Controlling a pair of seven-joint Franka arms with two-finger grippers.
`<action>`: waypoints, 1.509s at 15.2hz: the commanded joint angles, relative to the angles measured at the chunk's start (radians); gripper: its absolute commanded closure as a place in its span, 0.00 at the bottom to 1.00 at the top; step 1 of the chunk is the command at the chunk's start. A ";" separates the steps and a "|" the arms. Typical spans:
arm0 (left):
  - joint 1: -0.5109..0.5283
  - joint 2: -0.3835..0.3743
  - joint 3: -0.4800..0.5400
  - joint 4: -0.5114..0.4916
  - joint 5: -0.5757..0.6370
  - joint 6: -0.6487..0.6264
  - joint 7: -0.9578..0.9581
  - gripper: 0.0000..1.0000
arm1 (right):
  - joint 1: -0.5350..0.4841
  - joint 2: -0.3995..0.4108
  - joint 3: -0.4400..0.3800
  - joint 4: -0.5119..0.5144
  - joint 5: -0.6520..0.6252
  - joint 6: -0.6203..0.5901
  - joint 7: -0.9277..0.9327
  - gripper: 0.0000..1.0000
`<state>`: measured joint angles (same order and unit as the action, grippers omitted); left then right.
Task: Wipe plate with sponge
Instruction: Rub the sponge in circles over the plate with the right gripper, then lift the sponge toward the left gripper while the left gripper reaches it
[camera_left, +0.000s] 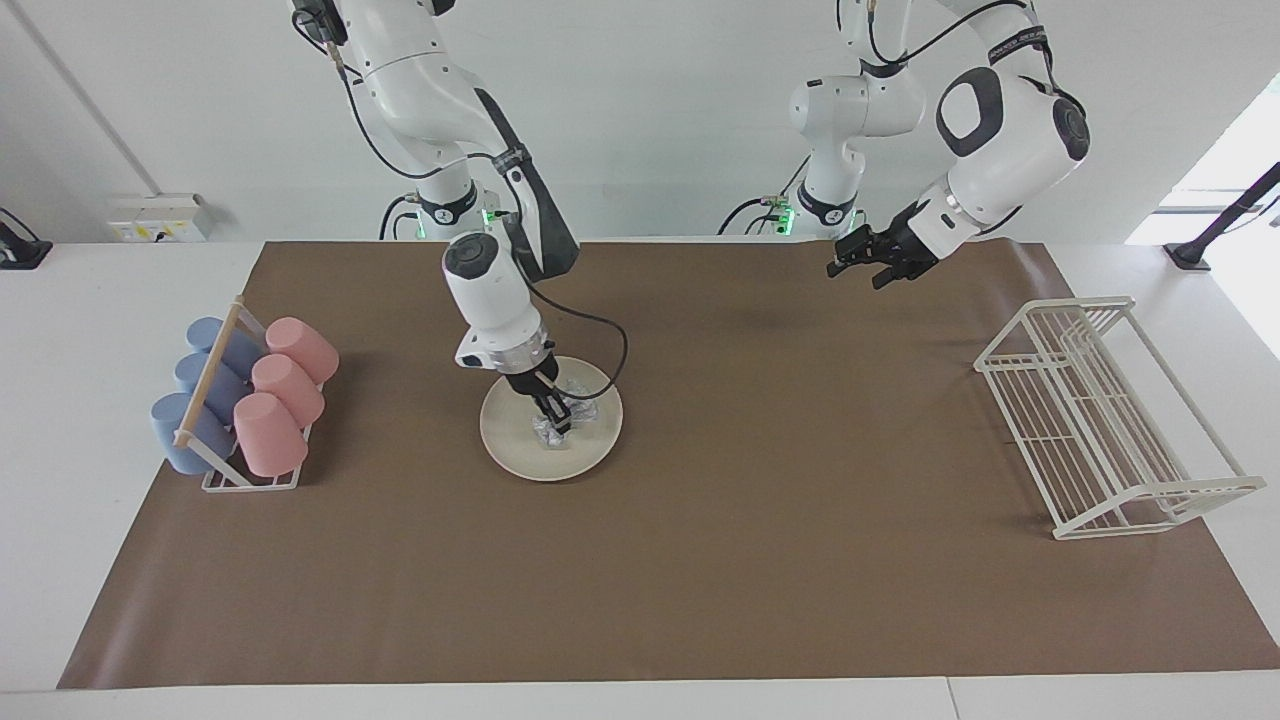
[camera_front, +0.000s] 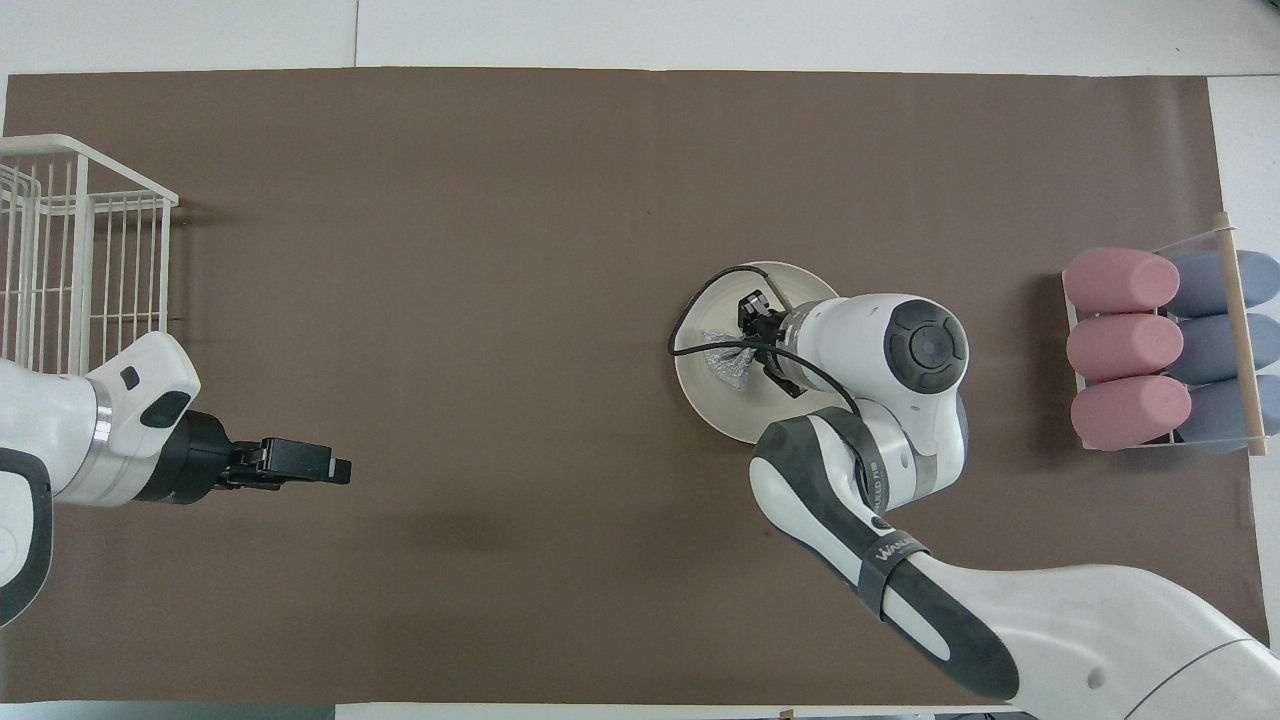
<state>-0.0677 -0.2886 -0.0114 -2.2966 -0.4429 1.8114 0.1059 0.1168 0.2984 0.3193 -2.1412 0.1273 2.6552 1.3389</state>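
I am counting one plate (camera_left: 520, 450), one sponge (camera_left: 562, 415), three pink cups (camera_left: 285, 390), three blue cups (camera_left: 200, 385) and one wire rack (camera_left: 1100, 420) on the table (camera_left: 700, 560). My right hand (camera_left: 556, 420) is clamping the sponge on the plate. My left hand (camera_left: 850, 262) is waiting wide open, holding nothing.

Only one partly legible marking: white letters "WANL…", cut off, on the dark band (camera_front: 893, 556) around the right arm (camera_front: 1050, 620); nothing else readable
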 joint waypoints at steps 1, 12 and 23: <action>-0.001 0.008 -0.005 0.011 0.024 0.013 -0.022 0.00 | 0.032 0.027 0.004 -0.034 -0.009 0.025 0.081 1.00; 0.032 0.008 0.001 0.011 -0.111 0.006 -0.025 0.00 | 0.020 -0.246 0.004 0.242 -0.009 -0.628 0.196 1.00; -0.009 -0.012 -0.010 -0.010 -0.863 -0.017 -0.054 0.00 | 0.078 -0.387 0.018 0.449 -0.014 -1.052 0.404 1.00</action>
<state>-0.0456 -0.2879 -0.0274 -2.2966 -1.2169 1.8024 0.0729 0.1776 -0.0980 0.3319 -1.7022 0.1273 1.6428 1.7022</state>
